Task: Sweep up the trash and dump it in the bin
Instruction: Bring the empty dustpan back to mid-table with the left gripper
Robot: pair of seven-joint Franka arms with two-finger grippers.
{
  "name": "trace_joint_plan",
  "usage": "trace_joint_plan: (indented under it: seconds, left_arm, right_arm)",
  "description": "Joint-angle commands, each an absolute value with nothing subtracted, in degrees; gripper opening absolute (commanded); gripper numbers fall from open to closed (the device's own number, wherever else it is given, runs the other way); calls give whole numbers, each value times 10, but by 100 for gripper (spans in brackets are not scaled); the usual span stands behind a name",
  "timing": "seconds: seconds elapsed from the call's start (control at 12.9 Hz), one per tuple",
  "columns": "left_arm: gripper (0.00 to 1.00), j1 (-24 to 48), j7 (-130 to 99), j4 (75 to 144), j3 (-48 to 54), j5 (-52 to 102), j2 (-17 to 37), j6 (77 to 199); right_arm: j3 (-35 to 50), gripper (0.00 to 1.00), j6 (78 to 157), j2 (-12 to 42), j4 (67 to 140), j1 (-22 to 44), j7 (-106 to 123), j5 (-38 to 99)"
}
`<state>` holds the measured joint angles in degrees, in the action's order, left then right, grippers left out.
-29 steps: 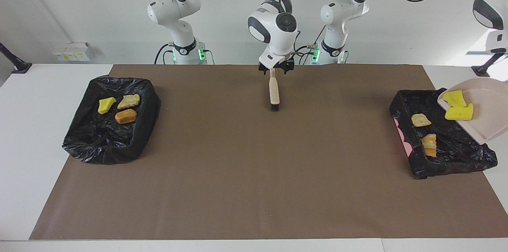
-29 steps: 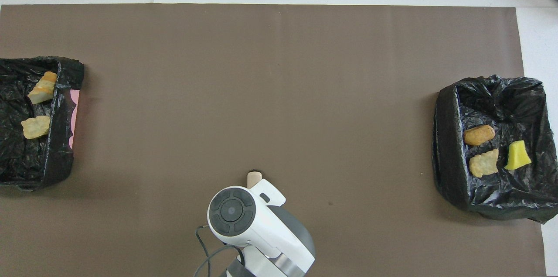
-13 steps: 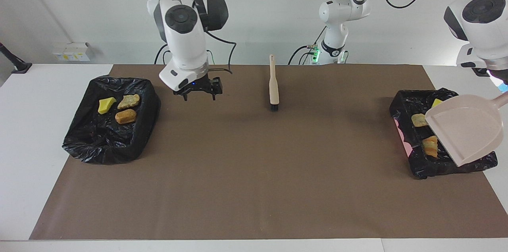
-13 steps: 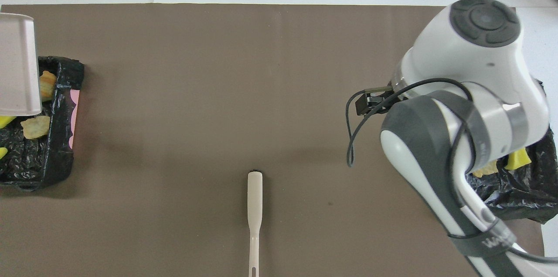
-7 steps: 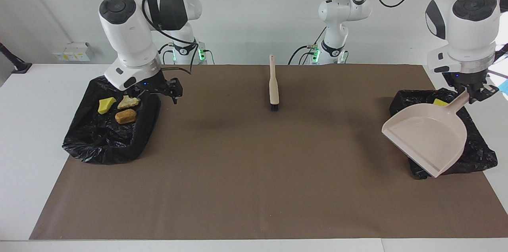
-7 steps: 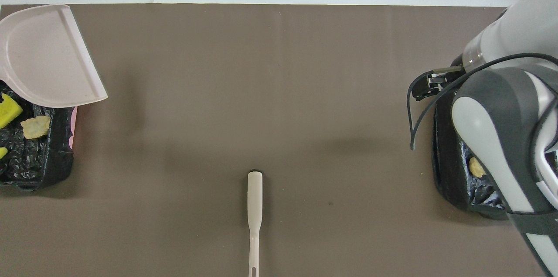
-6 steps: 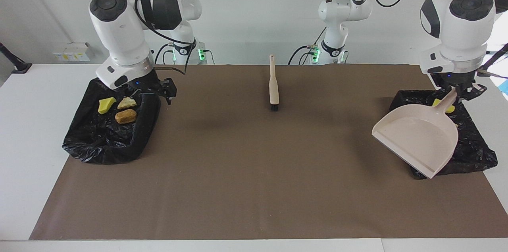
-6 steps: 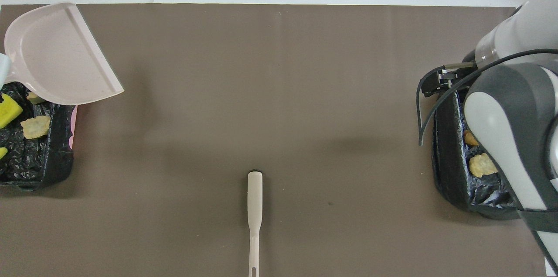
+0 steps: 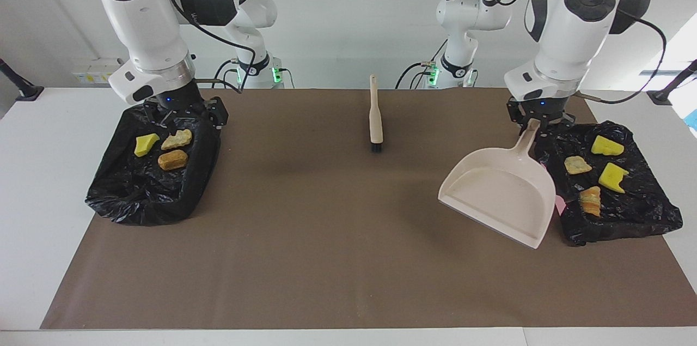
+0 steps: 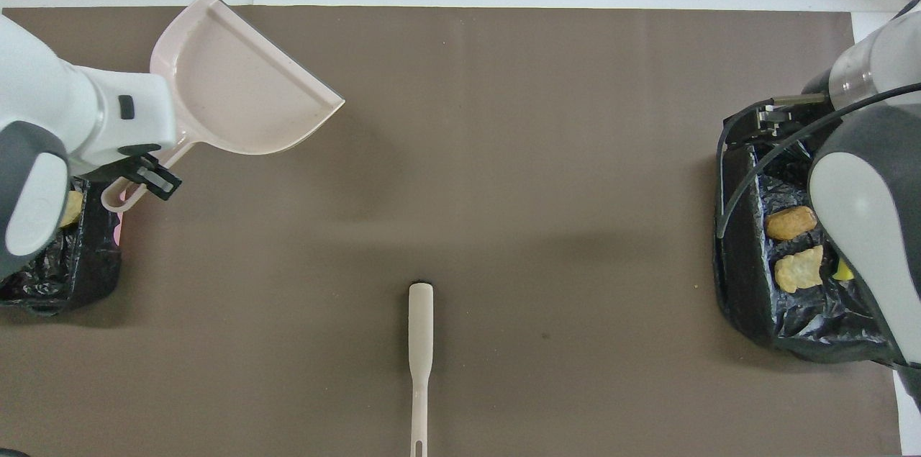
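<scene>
Overhead view first: you have the left gripper [image 10: 147, 176] pinched tight on the handle of the beige dustpan [image 10: 237, 86], out at about 10 o'clock of the brown mat [image 10: 504, 155]. Pan is empty and tilted, mouth toward the middle of the mat.

Facing view: dustpan [image 9: 498, 193] hangs above the mat just beside the black-lined bin [image 9: 645, 215] at the left arm's end, its lip overlapping the bin's edge in this view; whether they touch, you cannot tell. Four pieces of trash [image 9: 607, 145] lie inside that bin: two yellow wedges and two golden-brown pieces.

Right gripper [image 9: 188, 117], fingers spread and holding nothing, is high over the robot-side rim of the second bin [image 9: 136, 199] at the right arm's end. Three more pieces [image 9: 173, 159] lie in it: one yellow and two brown.

Brush [image 9: 374, 117] lies flat at mid-mat, handle toward the robots, bristles pointing away, well apart from both grippers. No trash shows loose on the mat.

Judgement: the dump looks done, and all seven bits are binned. What remains appears to be putting things away. The next move likely calls for you to lower the pan flat onto bare mat, clear of the bin liner, before releasing, and to move the right gripper away.
</scene>
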<state>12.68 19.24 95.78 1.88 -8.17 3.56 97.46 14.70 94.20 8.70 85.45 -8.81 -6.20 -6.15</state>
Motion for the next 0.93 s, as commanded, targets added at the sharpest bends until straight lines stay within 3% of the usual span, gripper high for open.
trace_joint_plan:
  seconds: [0.0, 0.39, 0.62, 0.85]
  left_arm:
    - [0, 197, 26, 995, 8, -55, 25, 1040]
    - [0, 267, -118, 995, 8, 13, 53, 1099]
    - [0, 325, -258, 955, 8, 17, 153, 1186]
    - [0, 363, -308, 966, 8, 29, 182, 1241]
  right_arm:
    - [152, 100, 974, 84, 860, -94, -51, -54]
    - [150, 100, 981, 87, 857, -112, -53, -53]
    - [149, 100, 977, 84, 856, -118, -47, -52]
    - [134, 100, 977, 83, 855, -109, -49, -29]
